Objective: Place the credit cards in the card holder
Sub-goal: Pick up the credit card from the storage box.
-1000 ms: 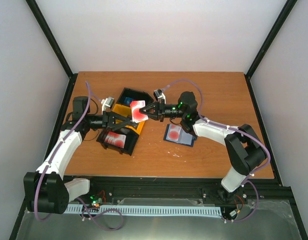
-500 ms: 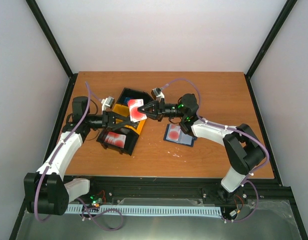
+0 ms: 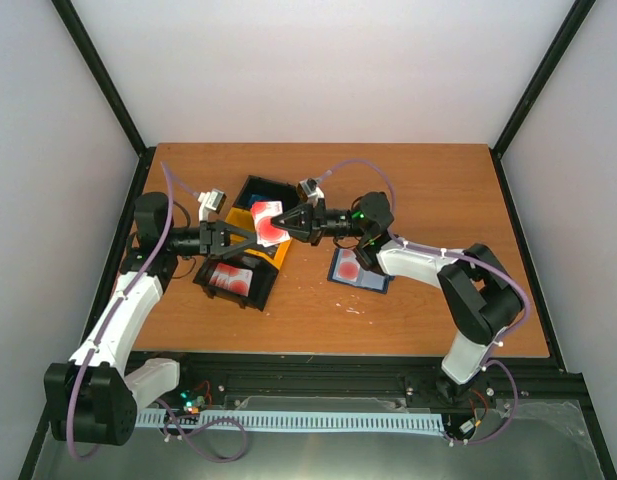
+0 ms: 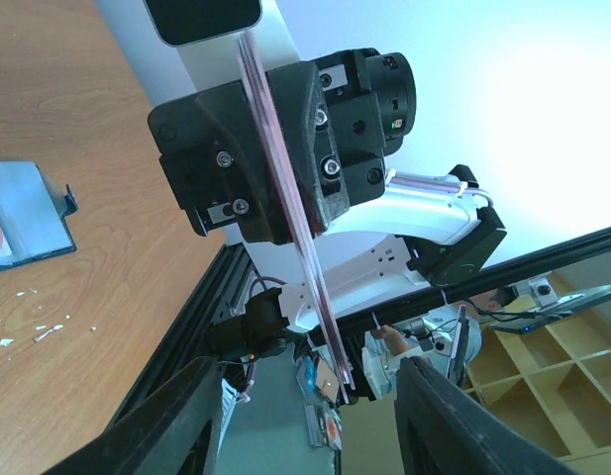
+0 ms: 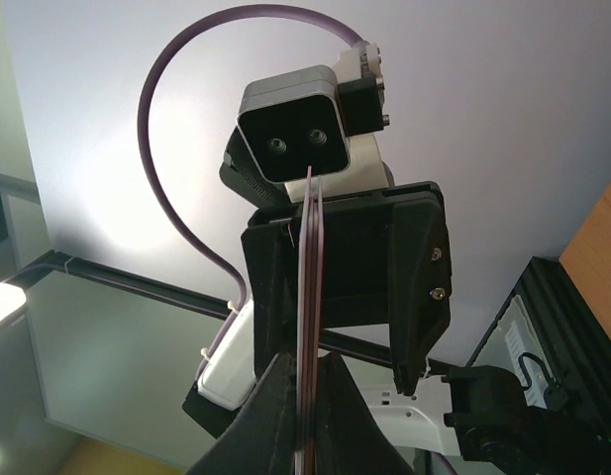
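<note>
Mid-air handover of a small stack of thin red-and-white plastic credit cards (image 3: 269,218) over the black and yellow plastic bins (image 3: 235,290).
The right gripper (image 3: 285,226) pinches the cards tight. The left gripper (image 3: 246,238) straddles it with its jaws spread, gripping nothing. The dark blue folding card holder (image 3: 360,268) lies open on the table under the right arm. Likely next step: the left gripper clamps and the right lets go. Over the last second both grippers and the cards have drifted slightly left.

Wooden table (image 3: 438,190): black bin (image 3: 269,291), yellow-lined bin (image 3: 262,184), open card holder (image 3: 379,281).
</note>
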{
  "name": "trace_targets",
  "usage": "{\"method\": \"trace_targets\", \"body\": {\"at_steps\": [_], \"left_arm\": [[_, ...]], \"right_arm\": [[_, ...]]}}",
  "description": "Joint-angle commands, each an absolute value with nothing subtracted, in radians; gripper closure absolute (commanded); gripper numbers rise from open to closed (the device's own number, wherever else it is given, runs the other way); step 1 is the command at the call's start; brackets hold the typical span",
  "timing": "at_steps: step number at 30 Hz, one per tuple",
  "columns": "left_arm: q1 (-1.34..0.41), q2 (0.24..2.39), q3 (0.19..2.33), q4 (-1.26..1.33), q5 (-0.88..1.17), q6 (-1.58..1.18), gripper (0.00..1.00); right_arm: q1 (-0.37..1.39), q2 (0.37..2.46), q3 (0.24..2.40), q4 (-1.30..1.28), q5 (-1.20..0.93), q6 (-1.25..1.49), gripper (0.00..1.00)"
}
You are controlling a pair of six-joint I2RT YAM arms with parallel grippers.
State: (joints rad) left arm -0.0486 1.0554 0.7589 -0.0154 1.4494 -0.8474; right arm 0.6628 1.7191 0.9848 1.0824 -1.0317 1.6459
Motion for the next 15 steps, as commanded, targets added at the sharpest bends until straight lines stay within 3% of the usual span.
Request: {"method": "trace_targets", "body": {"at_steps": [1,6,15], "left_arm": [[-0.049,1.053,0.752,0.030,1.468,-0.865,0.52],[-0.049,1.057,0.735,0.028,1.466,-0.855,0.62],[-0.049,1.053,0.729,0.029,1.470,-0.843,0.55]], "right_arm": [[0.676,1.736,1.014,1.183,-1.025,1.689,0.97],[0.678,1.745,1.008,1.265,-1.015,1.751,0.97],[0.684,1.751,1.012,1.315,-1.003,1.797,0.97]]}}
